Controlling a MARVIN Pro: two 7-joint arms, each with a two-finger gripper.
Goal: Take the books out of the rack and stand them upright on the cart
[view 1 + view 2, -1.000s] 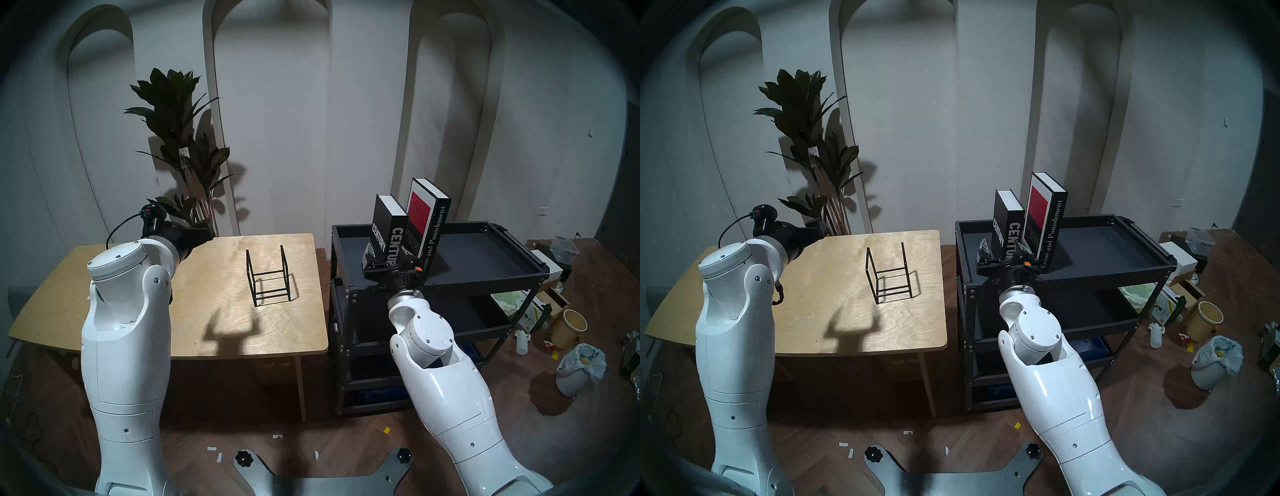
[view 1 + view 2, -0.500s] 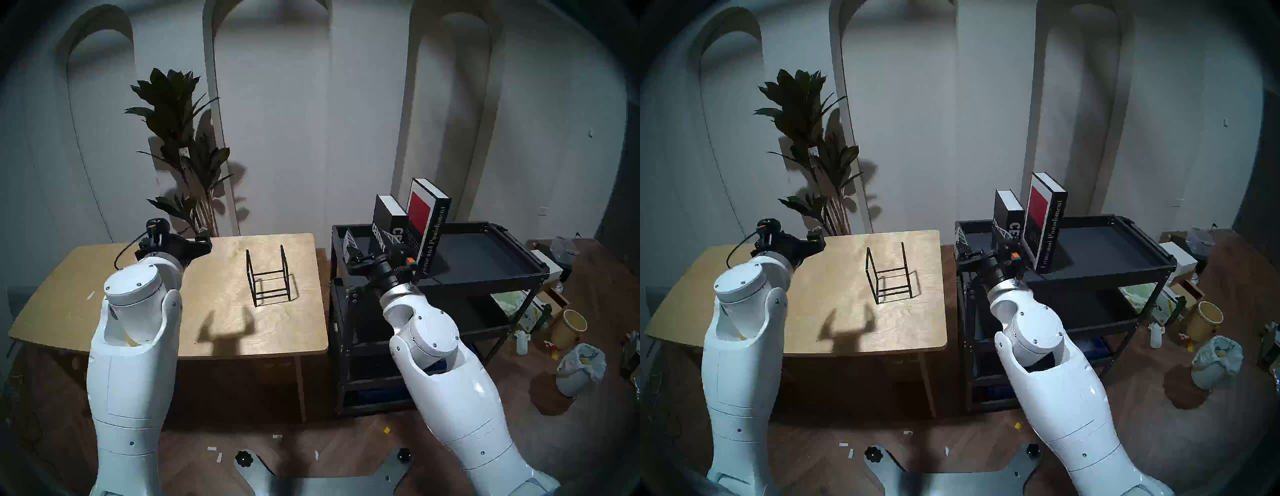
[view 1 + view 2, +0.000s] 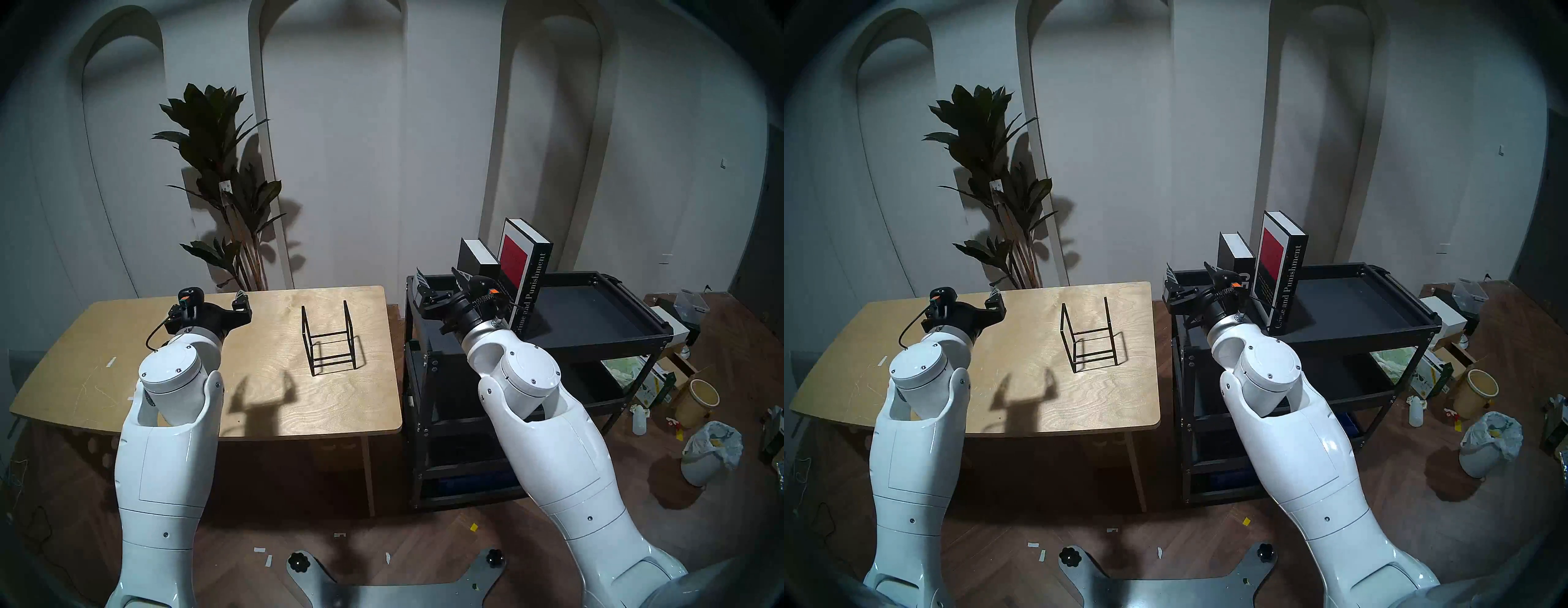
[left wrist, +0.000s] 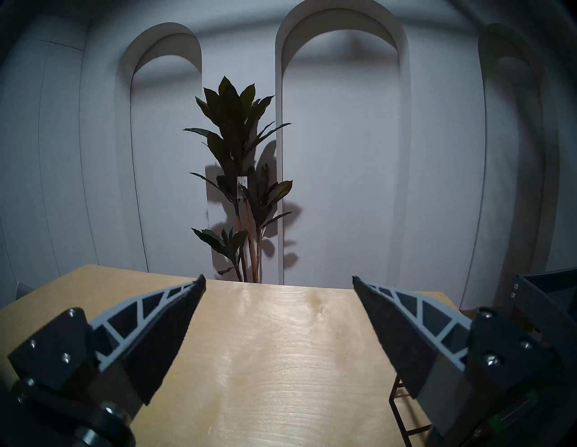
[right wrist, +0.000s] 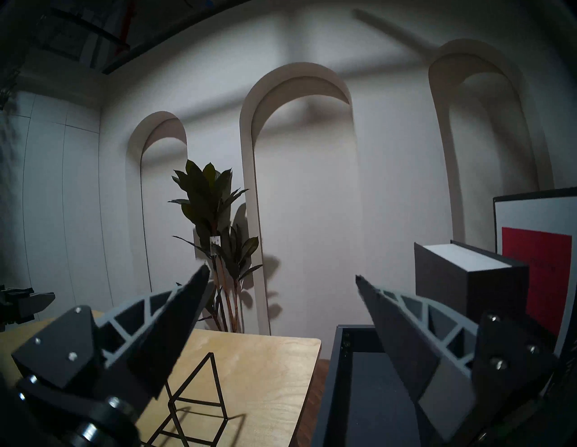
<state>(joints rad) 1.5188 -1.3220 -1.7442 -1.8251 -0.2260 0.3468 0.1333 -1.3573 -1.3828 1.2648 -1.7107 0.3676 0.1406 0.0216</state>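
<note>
While both grippers [image 4: 278,282] [image 5: 282,273] gape released, thin wire rack [image 3: 330,338] stands bare; hardbacks [image 3: 505,271] upright.

Non-task items around the wooden table

The table [image 3: 127,339] has a light plywood top. A tall dark-leaved potted plant [image 3: 220,170] stands behind the table against a white wall with arched recesses [image 3: 335,127]. Well right of the table, a yellow bucket [image 3: 695,403], a bag-lined white bin [image 3: 708,454] and boxes [image 3: 674,369] sit on the wood floor [image 3: 424,539].

Head pair high, looking down over table [image 3: 106,339] and cart [image 3: 594,339], wrist views low, level, facing arched wall [image 4: 343,156], both sharing plant [image 4: 240,174] and tabletop
</note>
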